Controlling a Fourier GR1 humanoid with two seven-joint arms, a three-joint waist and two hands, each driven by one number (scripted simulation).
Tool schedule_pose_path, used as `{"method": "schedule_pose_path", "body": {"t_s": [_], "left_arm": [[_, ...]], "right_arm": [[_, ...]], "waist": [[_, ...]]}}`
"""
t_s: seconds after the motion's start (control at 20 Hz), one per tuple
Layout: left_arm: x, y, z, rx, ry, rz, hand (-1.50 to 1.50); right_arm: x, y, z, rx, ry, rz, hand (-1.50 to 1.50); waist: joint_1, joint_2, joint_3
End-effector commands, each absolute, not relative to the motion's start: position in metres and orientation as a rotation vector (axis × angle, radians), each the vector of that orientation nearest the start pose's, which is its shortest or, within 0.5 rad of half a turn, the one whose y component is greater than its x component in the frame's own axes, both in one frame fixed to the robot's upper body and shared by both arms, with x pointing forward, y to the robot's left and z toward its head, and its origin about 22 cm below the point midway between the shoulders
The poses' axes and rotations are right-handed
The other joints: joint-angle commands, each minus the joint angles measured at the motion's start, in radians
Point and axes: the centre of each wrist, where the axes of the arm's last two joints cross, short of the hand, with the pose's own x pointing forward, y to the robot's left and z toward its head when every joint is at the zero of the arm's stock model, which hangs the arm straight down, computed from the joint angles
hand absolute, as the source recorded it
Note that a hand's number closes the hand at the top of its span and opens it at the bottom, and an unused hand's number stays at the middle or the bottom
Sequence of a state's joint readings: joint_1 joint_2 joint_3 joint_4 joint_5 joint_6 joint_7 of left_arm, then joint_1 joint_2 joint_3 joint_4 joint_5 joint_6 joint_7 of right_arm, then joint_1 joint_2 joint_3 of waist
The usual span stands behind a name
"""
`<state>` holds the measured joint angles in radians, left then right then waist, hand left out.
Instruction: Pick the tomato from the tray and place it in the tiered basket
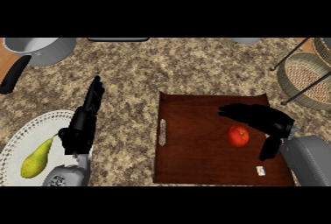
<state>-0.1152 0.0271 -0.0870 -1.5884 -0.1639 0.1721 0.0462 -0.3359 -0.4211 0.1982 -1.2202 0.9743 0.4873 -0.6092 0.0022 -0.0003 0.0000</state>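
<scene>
1. Red and smooth, the round tomato (238, 135) lies on the dark wooden tray (194, 166), just below and inside the curve of the right hand (262, 117) in the head view. That hand arches over it, fingers spread and curved, thumb hanging down on the fruit's outer side; it holds nothing yet, and I cannot tell if any finger touches the skin.
2. As I judge it, the grasp is the step in hand. To do it well, lower the palm, bring fingers and thumb in on opposite sides of the tomato, and lift straight up; a round, glossy fruit may roll on the flat tray.
3. Up and outward from the right hand stands the tiered basket (309, 81), woven trays on a thin dark frame.
4. Held straight-fingered above the speckled stone tabletop (194, 65), the left hand (82, 124) is beside a white plate (26, 131) bearing a yellow-green pear (35, 159).
</scene>
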Motion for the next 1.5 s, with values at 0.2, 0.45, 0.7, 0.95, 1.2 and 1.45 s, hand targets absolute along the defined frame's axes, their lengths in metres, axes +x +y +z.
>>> {"method": "schedule_pose_path", "body": {"t_s": [0.2, 0.45, 0.7, 0.95, 1.2, 1.45], "left_arm": [[0.263, 0.204, 0.041, 0.186, -1.650, -0.117, 0.00], [0.260, 0.202, 0.033, 0.179, -1.665, -0.116, 0.00], [0.275, 0.215, 0.029, 0.205, -1.668, -0.119, 0.00], [0.261, 0.193, 0.030, 0.184, -1.659, -0.109, 0.00], [0.269, 0.203, 0.035, 0.204, -1.666, -0.089, 0.00], [0.269, 0.193, 0.030, 0.216, -1.657, -0.089, 0.00]], "right_arm": [[0.316, -0.256, -0.006, -0.088, -1.376, 1.688, -1.50], [0.313, -0.283, -0.015, -0.113, -1.438, 1.630, 1.50], [0.321, -0.252, -0.023, -0.256, -1.617, 1.681, 1.50], [0.308, -0.259, -0.024, -0.291, -1.640, 1.631, 1.50], [0.305, -0.322, -0.027, -0.839, -0.983, 1.497, 1.50], [0.309, -0.330, -0.002, -1.115, -0.782, 1.314, 1.50]], "waist": [[0.002, 0.000, 0.000], [0.001, 0.000, 0.000], [0.006, 0.003, 0.001], [-0.001, -0.001, 0.000], [-0.028, -0.006, -0.005], [-0.031, -0.007, -0.003]]}}
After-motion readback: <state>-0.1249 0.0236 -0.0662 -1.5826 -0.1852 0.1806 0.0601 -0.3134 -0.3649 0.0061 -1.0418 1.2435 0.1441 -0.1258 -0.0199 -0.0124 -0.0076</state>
